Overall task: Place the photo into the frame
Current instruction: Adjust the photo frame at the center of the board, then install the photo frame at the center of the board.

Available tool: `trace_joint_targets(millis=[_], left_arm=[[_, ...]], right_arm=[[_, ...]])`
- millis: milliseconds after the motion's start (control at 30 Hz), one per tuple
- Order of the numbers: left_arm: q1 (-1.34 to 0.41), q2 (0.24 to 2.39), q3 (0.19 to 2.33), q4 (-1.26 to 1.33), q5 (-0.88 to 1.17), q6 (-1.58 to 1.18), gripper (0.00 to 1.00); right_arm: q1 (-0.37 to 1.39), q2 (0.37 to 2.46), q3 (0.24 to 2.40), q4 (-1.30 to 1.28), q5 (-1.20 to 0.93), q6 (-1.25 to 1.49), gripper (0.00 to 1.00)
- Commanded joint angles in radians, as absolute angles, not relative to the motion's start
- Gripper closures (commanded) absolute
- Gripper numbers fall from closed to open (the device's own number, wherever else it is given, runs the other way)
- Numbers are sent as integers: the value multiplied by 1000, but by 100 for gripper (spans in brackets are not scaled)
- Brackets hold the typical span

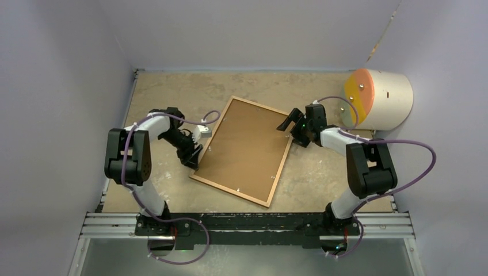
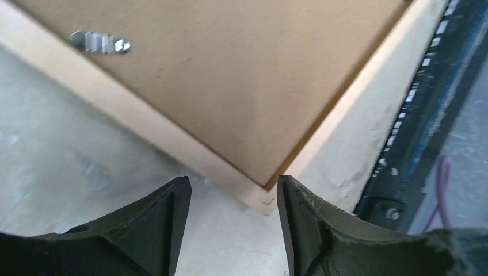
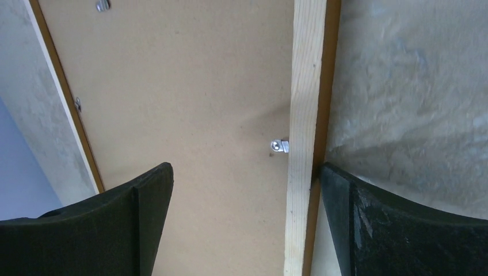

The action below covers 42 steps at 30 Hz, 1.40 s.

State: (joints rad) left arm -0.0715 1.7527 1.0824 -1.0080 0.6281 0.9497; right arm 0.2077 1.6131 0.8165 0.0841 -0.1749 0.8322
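The frame [image 1: 281,162] lies flat in the middle of the table [image 1: 167,92], back side up and turned at an angle to the table edges. A brown backing board [image 1: 244,149] fills it. Whether the photo lies under this board, I cannot tell; no view shows it.

The left gripper [image 1: 197,156] is low at the near-left corner of the frame. In the left wrist view its fingers [image 2: 167,224] stand partly apart. The pale wooden corner sits just in front of the gap between them, and they do not close on anything. A small metal tab [image 2: 100,42] is seen on the rail further along.

The right gripper [image 1: 292,131] is at the far-right side of the frame with its jaws spread wide and nothing gripped. In the right wrist view one finger [image 3: 132,218] is over the board, and the other is outside the light wood rail, just beside its orange-brown outer edge. Another metal tab [image 3: 280,146] sits where rail and board meet.

A white cylinder with an orange end [image 1: 382,98] lies at the far right, well apart from the frame.
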Motion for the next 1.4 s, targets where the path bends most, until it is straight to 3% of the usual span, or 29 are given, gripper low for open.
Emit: trace_joint_targets(millis=[0,167,333,567,800,1367], left_arm=[[-45,1801,1134,-1093,806,990,41],[20,1841,1158,-956,768,829,48],[35,1890,1184,-902,788,774,54],[37,1940,1197,-925,878,776,66],[36,1946,1159,-900,861,786,69],[36,1926,1131,-873,812,782,73]], right_arm=[[203,1600,948,23,-91,781,4],[219,1517,981,44,-26,766,11],[327,1574,1034,24,-32,781,14],[551,1760,1116,287,-321,871,19],[691,1945,1241,404,-455,931,22],[776,2143,1378,370,-443,917,23]])
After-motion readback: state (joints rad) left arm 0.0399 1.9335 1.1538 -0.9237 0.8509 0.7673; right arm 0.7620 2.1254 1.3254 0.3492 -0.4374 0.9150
